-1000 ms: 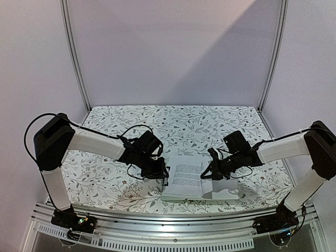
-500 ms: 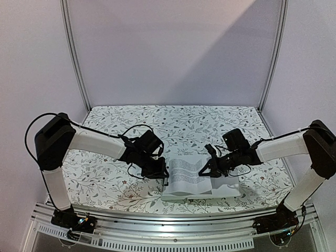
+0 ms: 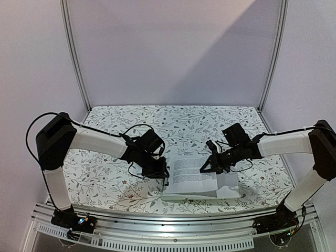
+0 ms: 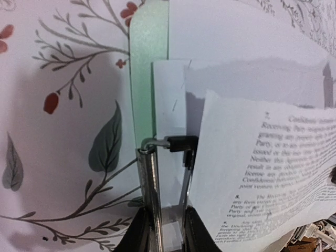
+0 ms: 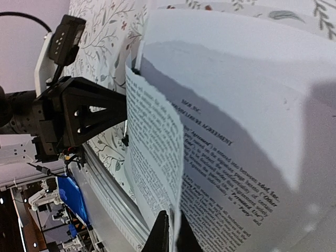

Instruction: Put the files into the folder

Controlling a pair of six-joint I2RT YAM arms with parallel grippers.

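Top external view: I find the left gripper [image 3: 163,175] at the left short edge of the folder [image 4: 148,63], jaws clamped on its clip [image 4: 157,143]. The right gripper [image 3: 206,167] is just letting go of one printed sheet [image 3: 191,176], curled just above the folder. Other files [image 4: 169,105] lie flat on it.

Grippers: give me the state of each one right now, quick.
Left gripper: shut on the metal clip of the folder.
Right gripper: just opening at the edge of a printed sheet.
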